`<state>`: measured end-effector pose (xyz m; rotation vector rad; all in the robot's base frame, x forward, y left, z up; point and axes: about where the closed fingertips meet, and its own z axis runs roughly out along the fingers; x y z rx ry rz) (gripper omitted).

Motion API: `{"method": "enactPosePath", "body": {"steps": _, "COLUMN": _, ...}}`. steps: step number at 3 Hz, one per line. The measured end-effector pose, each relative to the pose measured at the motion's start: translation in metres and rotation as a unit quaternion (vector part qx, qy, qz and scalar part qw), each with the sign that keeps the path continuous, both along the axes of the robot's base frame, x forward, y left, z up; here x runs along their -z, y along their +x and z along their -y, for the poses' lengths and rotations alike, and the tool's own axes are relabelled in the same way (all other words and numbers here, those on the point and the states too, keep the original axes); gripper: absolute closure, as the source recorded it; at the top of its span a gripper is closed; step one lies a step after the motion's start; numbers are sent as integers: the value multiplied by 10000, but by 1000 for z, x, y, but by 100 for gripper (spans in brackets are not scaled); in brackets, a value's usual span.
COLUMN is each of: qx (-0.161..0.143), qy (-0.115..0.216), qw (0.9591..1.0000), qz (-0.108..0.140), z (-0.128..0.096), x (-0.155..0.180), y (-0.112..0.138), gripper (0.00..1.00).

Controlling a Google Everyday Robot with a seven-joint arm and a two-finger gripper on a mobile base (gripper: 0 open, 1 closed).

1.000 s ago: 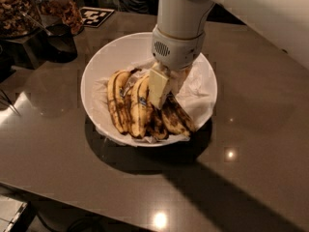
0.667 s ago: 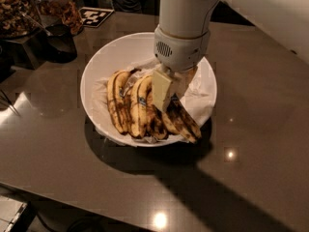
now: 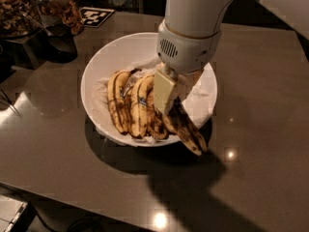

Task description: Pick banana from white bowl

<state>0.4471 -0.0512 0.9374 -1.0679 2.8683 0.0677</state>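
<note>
The white bowl (image 3: 98, 61) sits on the dark table, lined with crumpled white paper (image 3: 200, 99). My gripper (image 3: 172, 94) hangs from the white arm over the bowl's right half and is shut on the banana (image 3: 186, 127). This banana is heavily browned. It slants down to the right, and its dark tip reaches out over the bowl's front right rim. Several yellower bananas (image 3: 123, 104) lie side by side in the bowl to the left of the gripper. The held banana's upper end is hidden behind the cream finger (image 3: 163, 90).
Jars of nuts and snacks (image 3: 19, 8) and a dark container (image 3: 60, 42) stand at the back left. A black-and-white marker tag (image 3: 96, 16) lies behind the bowl. The glossy brown table (image 3: 251, 129) stretches to the right and front.
The arm has lifted and shifted slightly. The brown banana's lower end has swung out to the right and now sticks over the bowl's rim.
</note>
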Motion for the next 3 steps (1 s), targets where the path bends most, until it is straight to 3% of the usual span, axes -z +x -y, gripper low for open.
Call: {"method": "enactPosePath", "body": {"steps": 3, "qx": 384, "qy": -127, "qw": 9991, "qz": 104, "z": 17, "x": -5, "y": -48, "gripper": 100}}
